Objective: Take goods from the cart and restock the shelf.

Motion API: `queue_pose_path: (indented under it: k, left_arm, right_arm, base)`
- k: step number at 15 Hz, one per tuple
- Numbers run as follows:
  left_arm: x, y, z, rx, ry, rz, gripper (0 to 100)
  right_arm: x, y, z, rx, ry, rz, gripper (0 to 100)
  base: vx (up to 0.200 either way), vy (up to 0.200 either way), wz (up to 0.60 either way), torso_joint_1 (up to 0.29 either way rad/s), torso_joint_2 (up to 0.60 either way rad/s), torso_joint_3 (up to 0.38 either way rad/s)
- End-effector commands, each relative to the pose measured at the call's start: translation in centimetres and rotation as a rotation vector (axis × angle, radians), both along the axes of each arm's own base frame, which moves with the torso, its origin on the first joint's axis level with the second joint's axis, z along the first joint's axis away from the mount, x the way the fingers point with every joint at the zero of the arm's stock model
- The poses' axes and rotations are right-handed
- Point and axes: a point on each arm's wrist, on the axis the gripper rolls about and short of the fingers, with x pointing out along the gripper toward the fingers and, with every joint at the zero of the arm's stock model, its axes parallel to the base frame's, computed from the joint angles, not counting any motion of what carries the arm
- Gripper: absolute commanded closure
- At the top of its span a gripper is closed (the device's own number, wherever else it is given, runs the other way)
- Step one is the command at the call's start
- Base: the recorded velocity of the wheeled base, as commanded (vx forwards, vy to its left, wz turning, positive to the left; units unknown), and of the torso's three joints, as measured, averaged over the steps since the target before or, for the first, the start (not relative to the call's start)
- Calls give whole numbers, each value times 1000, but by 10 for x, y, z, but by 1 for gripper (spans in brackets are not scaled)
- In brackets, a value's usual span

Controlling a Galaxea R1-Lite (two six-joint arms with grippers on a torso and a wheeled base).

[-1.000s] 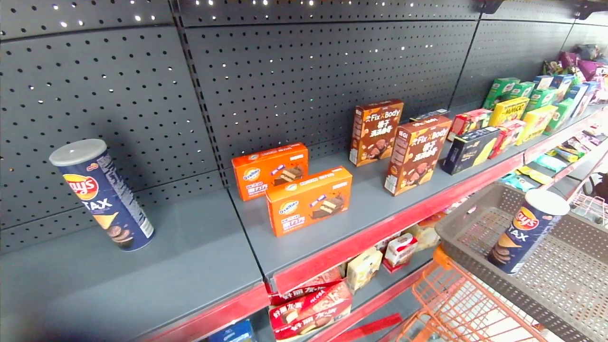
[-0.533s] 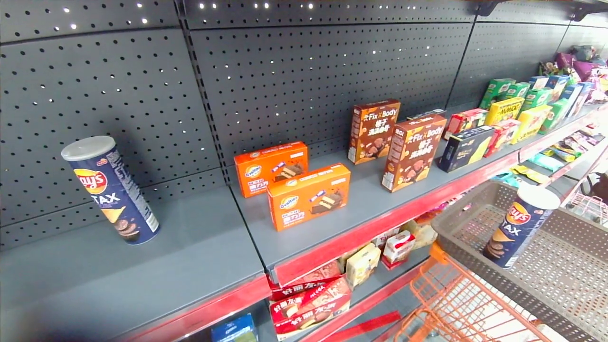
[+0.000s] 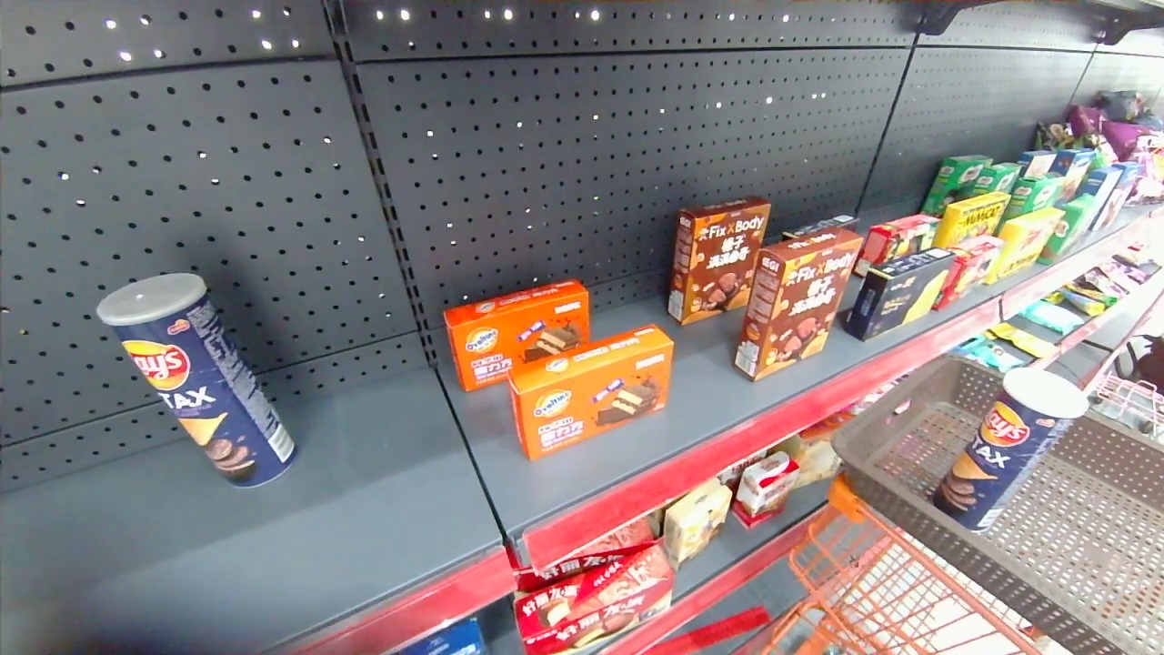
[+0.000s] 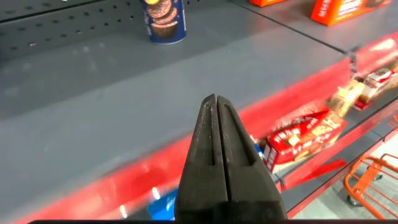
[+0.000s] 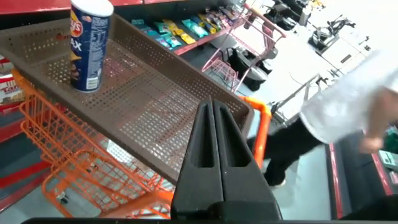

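Observation:
A dark blue chip can (image 3: 194, 382) with a grey lid stands upright on the grey shelf (image 3: 364, 491) at the left; its base also shows in the left wrist view, chip can (image 4: 165, 20). A second chip can (image 3: 1008, 449) stands upright in the brown perforated basket (image 3: 1073, 546) on the orange cart (image 3: 873, 591), and appears as chip can (image 5: 89, 45) in basket (image 5: 161, 106). My left gripper (image 4: 216, 112) is shut and empty, in front of the shelf's red edge. My right gripper (image 5: 213, 118) is shut and empty, over the basket's near rim.
Two orange boxes (image 3: 591, 389) and two brown boxes (image 3: 793, 300) stand on the shelf's middle; more coloured boxes (image 3: 991, 218) fill the right end. Lower shelves hold red packets (image 3: 591, 596). Bare shelf lies between the left can and the orange boxes. A person (image 5: 348, 118) stands beyond the cart.
The head camera has wobbled, shifting the whole picture slightly; the cans, boxes and cart keep their places.

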Motion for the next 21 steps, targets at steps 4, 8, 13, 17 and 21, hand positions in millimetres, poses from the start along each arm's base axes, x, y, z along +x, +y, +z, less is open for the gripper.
queue_pose_path:
  k: [4,8,13,17,21]
  left_arm:
    - [0,0,0,0,0,0,100]
    - [0,0,0,0,0,0,100]
    - [0,0,0,0,0,0,100]
    - [0,0,0,0,0,1,100]
    - [0,0,0,0,0,1,100]
  right_arm:
    - [0,0,-2,0,1,1,100]
    - [0,-1,-2,0,1,8,100]
    - [-1,-1,-3,-2,-5,13,100]
    - [-1,-1,-3,-1,-4,13,100]
    - [-2,-1,-3,-2,-8,14,100]
  base:
    - [0,0,0,0,0,0]
    - [0,0,-300,2,1,1]
    - [0,0,-480,3,5,0]
    - [0,0,0,0,0,0]
    - [0,0,0,0,0,0]
